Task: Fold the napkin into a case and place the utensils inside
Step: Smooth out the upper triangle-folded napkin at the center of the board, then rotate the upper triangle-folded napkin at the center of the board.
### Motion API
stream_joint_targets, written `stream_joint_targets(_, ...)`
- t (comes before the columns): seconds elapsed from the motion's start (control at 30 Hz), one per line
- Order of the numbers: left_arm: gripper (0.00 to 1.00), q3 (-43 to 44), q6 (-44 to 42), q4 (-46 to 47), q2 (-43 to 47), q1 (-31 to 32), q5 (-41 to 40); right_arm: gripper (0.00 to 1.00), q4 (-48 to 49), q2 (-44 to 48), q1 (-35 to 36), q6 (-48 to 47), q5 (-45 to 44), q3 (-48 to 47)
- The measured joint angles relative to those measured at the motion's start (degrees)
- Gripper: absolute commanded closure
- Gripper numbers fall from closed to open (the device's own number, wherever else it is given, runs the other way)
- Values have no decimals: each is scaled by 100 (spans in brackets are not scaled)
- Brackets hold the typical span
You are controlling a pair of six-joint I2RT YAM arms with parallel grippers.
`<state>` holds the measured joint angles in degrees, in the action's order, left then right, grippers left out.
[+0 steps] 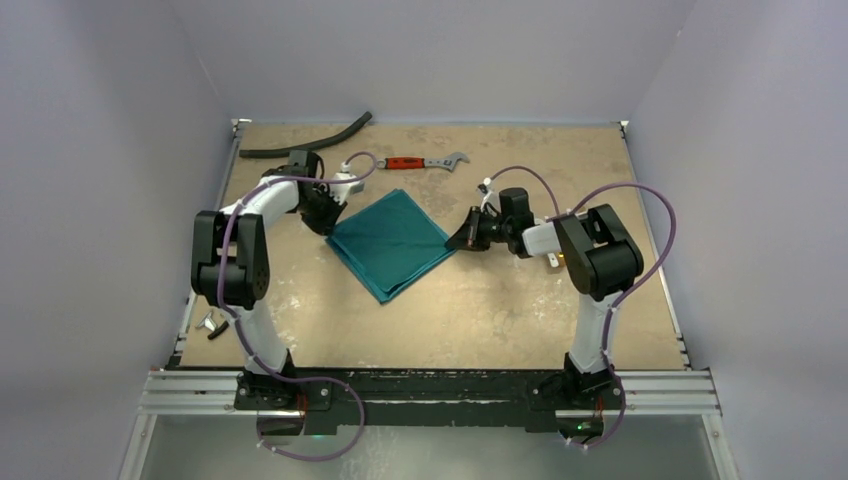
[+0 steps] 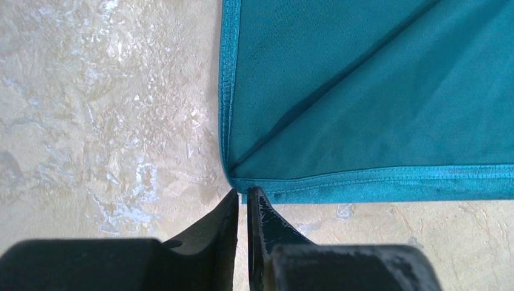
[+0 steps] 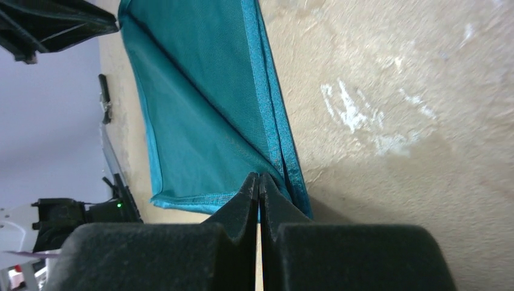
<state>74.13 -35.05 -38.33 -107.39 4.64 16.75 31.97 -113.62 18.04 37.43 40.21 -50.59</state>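
The teal-green napkin lies folded on the table as a flat diamond, with a diagonal fold line showing on its top layer. My left gripper is at its left corner. In the left wrist view the jaws stand almost together with the tip of that corner between them. My right gripper is at the opposite, right corner, and its jaws are pressed together on the stacked hemmed edges of the napkin. The utensils are out of view.
A red-handled wrench lies at the back of the table behind the napkin. A black hose curves along the back left. A small tool lies at the table's left edge near the left arm's base.
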Motion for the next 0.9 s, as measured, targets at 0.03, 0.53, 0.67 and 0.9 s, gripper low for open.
stream_joint_targets(0.03,86,0,-11,-24,33,0,-7,100,-101,4,-2,-76,-61,-74)
stream_joint_targets(0.53,79,1248,254,-649,61,-50,472,76,-1290,1530,472,-496,-1121,-199)
stream_joint_targets(0.67,81,977,299,-557,-175,-50,535,86,-1329,1563,846,-417,-1309,-15)
stream_joint_targets(0.9,92,557,350,-444,-570,-50,479,95,-1580,1161,979,-291,-1375,149)
